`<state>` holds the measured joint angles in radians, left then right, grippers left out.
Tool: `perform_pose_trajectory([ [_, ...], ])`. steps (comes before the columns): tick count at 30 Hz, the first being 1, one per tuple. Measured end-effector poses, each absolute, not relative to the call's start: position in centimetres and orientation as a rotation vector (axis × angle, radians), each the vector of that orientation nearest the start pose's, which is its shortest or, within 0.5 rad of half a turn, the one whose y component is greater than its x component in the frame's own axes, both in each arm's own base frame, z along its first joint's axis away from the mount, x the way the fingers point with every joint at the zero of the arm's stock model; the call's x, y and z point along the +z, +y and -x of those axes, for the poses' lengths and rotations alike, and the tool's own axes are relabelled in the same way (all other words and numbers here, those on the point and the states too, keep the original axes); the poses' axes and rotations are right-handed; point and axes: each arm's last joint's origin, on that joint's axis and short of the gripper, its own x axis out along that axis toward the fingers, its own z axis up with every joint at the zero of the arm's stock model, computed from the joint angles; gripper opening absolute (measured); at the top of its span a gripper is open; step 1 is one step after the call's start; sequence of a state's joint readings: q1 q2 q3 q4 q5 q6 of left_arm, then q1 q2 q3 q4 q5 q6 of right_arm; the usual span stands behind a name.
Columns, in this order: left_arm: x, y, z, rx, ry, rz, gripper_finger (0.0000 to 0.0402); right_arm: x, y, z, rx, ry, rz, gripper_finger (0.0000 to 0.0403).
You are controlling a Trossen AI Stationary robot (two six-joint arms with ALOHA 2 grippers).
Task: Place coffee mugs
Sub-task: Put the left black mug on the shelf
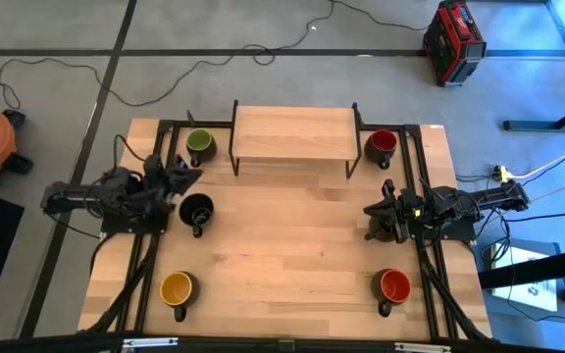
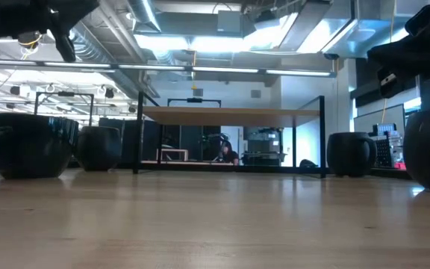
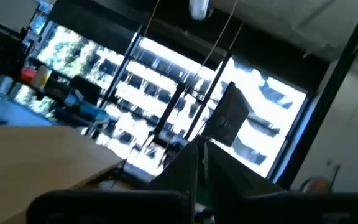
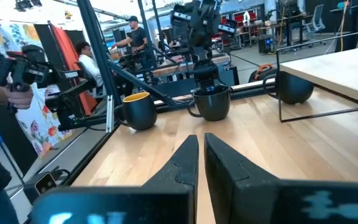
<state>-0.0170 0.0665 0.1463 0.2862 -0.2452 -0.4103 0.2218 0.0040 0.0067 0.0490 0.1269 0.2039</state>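
Wooden table [image 1: 282,245] with a raised shelf [image 1: 293,134] at the back edge. Six mugs on the tabletop: green [image 1: 200,144], dark red [image 1: 382,145], black [image 1: 196,211], yellow [image 1: 177,290], orange-red [image 1: 393,287], and a dark one beneath the right gripper. Left gripper [image 1: 190,177] closed, empty, raised high above the table. Right gripper [image 1: 370,209] closed, empty, at the right side.

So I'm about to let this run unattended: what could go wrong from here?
The left gripper, shut, sits high above the level of the black-inside mug and the green mug; a careless descent might knock either. The shelf has thin legs that an arm carrying a mug could clip.
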Motion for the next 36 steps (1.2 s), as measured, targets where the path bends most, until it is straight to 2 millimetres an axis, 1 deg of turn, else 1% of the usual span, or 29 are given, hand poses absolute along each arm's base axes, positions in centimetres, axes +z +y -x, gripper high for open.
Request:
perform_pose_trajectory([
  [3,24.2,0.6,-9.0,0.202,-0.241,0.406,0.0025,17.0,1.7,-9.6,0.085,-0.045,-0.213,0.0017],
  [6,24.5,0.6,-9.8,0.235,-0.079,0.387,0.0025,17.0,1.7,-9.6,0.078,-0.046,-0.214,0.0017],
  [8,25.1,0.5,-10.5,0.239,0.001,0.383,0.0025,17.0,1.7,-9.6,0.078,-0.046,-0.214,0.0017],
  [17,28.3,0.4,-13.3,0.318,0.454,0.468,0.0025,17.0,1.7,-9.6,0.078,-0.046,-0.213,0.0017],
  [20,29.3,0.4,-13.8,0.375,0.583,0.507,0.0025,17.0,1.7,-9.6,0.077,-0.046,-0.213,0.0017],
  [22,29.6,0.4,-14.1,0.429,0.663,0.545,0.0025,17.0,1.7,-9.6,0.077,-0.046,-0.213,0.0017],
  [25,29.7,0.3,-15.1,0.463,0.674,0.642,0.0025,17.0,1.7,-9.6,0.077,-0.046,-0.213,0.0017],
  [28,29.6,0.4,-15.9,0.490,0.646,0.612,0.0025,17.1,1.7,-9.6,0.059,-0.048,-0.214,0.0017],
  [31,29.1,0.6,-16.4,0.528,0.672,0.602,0.0030,17.1,1.6,-9.6,0.038,-0.052,-0.215,0.0017],
  [33,28.7,0.8,-16.7,0.539,0.702,0.627,0.0044,17.1,1.6,-9.6,0.036,-0.053,-0.215,0.0017],
  [36,28.1,1.1,-17.2,0.545,0.760,0.699,0.0081,17.1,1.6,-9.6,0.035,-0.053,-0.215,0.0017],
])
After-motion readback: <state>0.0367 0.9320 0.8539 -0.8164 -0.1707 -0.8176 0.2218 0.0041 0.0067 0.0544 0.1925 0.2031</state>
